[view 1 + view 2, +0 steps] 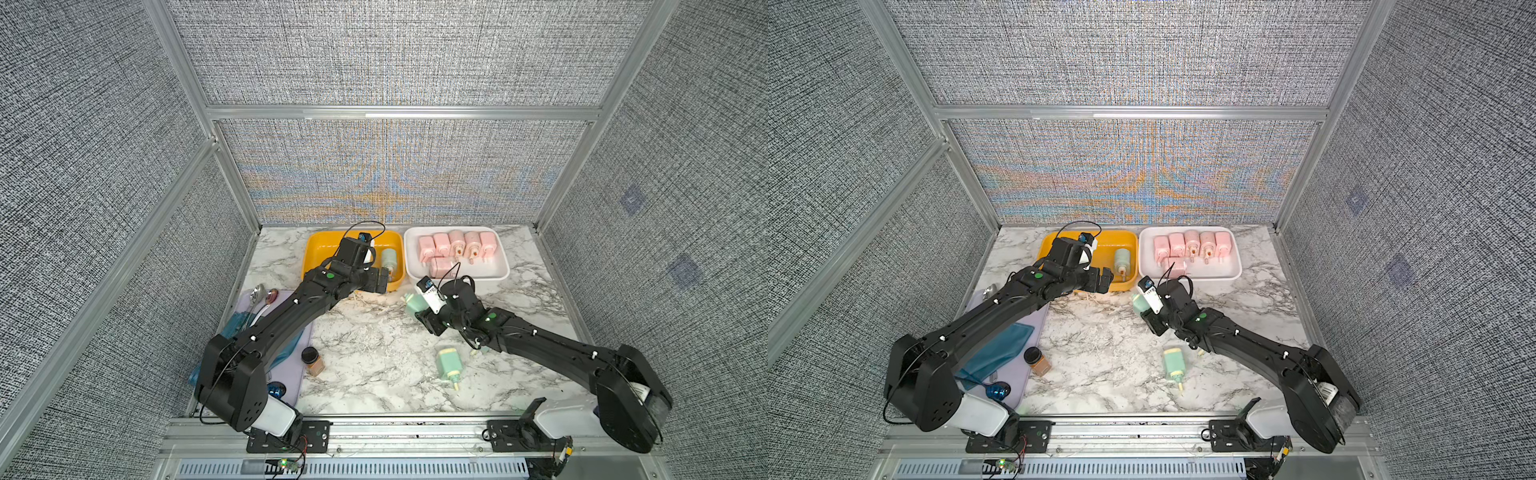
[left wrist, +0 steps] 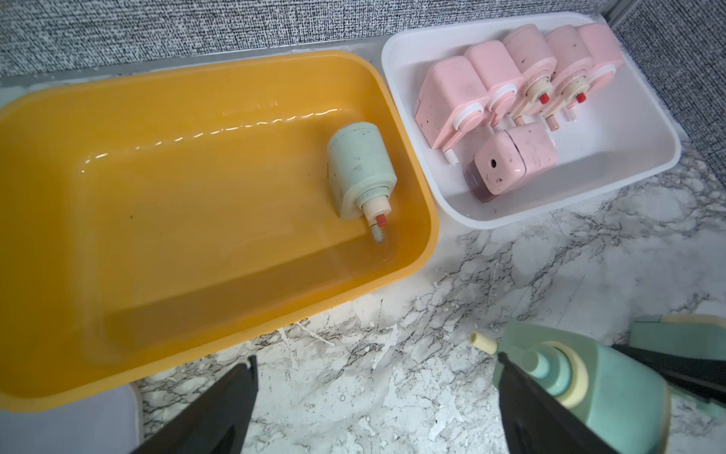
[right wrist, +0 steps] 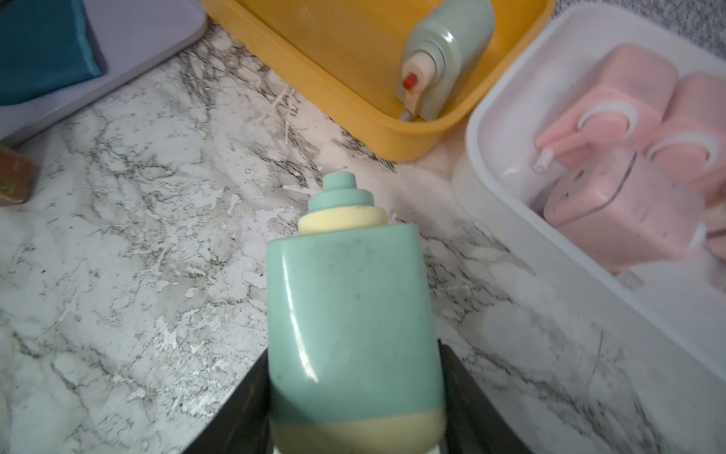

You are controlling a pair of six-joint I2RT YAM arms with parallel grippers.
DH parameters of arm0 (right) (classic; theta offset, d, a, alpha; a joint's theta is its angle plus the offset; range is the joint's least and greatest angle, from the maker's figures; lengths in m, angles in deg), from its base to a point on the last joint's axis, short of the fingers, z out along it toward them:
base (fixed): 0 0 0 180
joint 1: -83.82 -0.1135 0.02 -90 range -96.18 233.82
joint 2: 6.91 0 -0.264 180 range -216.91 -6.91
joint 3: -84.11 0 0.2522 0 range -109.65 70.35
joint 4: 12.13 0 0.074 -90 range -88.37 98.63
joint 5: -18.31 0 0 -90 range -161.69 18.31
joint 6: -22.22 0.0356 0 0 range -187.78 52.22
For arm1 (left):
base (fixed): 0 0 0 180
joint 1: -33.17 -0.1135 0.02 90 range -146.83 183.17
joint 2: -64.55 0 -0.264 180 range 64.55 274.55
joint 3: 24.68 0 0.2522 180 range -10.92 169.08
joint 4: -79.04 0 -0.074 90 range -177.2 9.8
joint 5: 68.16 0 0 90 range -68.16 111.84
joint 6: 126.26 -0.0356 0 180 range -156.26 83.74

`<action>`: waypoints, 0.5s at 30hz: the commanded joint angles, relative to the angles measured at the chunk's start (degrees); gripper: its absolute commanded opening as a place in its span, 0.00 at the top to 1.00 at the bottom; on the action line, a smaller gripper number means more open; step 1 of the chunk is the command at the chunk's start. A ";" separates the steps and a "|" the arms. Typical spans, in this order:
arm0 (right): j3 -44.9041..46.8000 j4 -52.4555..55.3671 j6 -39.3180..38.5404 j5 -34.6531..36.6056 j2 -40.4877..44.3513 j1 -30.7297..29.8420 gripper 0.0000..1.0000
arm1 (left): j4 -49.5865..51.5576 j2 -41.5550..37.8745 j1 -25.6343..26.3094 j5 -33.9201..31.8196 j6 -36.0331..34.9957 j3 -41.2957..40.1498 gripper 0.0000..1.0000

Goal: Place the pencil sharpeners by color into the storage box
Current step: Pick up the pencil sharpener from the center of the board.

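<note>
My right gripper (image 3: pixel 355 369) is shut on a mint green pencil sharpener (image 3: pixel 345 295) with a cream end. It holds it well above the marble in front of the gap between the two boxes (image 1: pixel 413 305). My left gripper (image 2: pixel 377 365) is open and empty at the front edge of the yellow storage box (image 1: pixel 322 249), close beside the held sharpener (image 2: pixel 613 393). One green sharpener (image 2: pixel 361 169) lies inside the yellow box. Several pink sharpeners (image 1: pixel 457 243) fill the white box (image 1: pixel 457 277). Another green sharpener (image 1: pixel 449 361) lies on the table near the front.
A small brown jar with a black lid (image 1: pixel 311 360) stands left of centre. A lilac board (image 1: pixel 291 374) at the left carries a teal cloth (image 1: pixel 237 328), spoons (image 1: pixel 259 293) and a blue object (image 1: pixel 276 390). One more green sharpener (image 1: pixel 473 352) lies mostly hidden under the right arm, its cream crank handle showing.
</note>
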 commanded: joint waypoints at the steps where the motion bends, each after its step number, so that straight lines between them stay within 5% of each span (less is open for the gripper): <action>1: -2.46 0.19 -10.83 -7.99 -0.63 1.23 1.00 | -6.44 -2.23 -0.06 3.45 -7.48 -2.88 0.01; 8: -8.50 8.60 -22.57 -19.97 -5.01 6.58 1.00 | -11.98 -4.92 -0.03 25.79 -25.30 -9.25 0.01; 15: -15.31 14.97 -35.07 -22.52 -8.91 9.66 1.00 | -10.15 -8.49 -0.05 33.69 -35.20 -12.21 0.01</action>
